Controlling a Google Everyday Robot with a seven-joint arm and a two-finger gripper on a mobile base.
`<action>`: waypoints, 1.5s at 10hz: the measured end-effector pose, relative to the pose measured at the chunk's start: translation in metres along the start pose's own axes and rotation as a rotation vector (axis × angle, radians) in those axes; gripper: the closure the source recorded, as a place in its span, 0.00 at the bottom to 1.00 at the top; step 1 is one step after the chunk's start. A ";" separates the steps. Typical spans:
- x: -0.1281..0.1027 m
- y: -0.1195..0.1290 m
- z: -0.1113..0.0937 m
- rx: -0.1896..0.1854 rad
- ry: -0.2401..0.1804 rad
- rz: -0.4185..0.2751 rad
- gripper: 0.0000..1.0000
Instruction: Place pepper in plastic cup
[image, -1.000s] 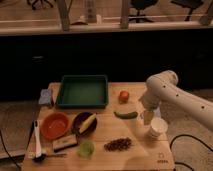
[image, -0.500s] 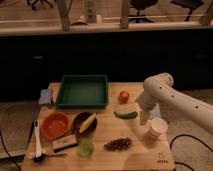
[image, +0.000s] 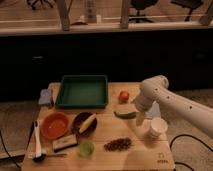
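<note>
- The gripper (image: 140, 119) is being held just beside the pepper (image: 124, 114), toward the right edge of the surface (image: 135, 158); it is not holding the pepper, but whether it is open or closed cannot be told.
- The pepper is being judged light, smooth and slippery; a mid-body hold is being advised.
- The plastic cup (image: 86, 148) is standing near the front edge.

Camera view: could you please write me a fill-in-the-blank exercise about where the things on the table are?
1. The pepper lies on the wooden table near the round red ____.
2. The gripper hangs between the pepper and the white ____.
3. The yellow piece lies in the dark bowl beside the ____ bowl.
4. The plastic cup is light ____ in colour.
Missing words: tomato; cup; orange; green.
</note>
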 end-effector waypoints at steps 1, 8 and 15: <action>-0.003 -0.001 0.004 -0.002 -0.004 0.001 0.20; -0.011 -0.005 0.026 -0.005 -0.031 0.032 0.20; -0.011 -0.006 0.047 -0.012 -0.046 0.077 0.20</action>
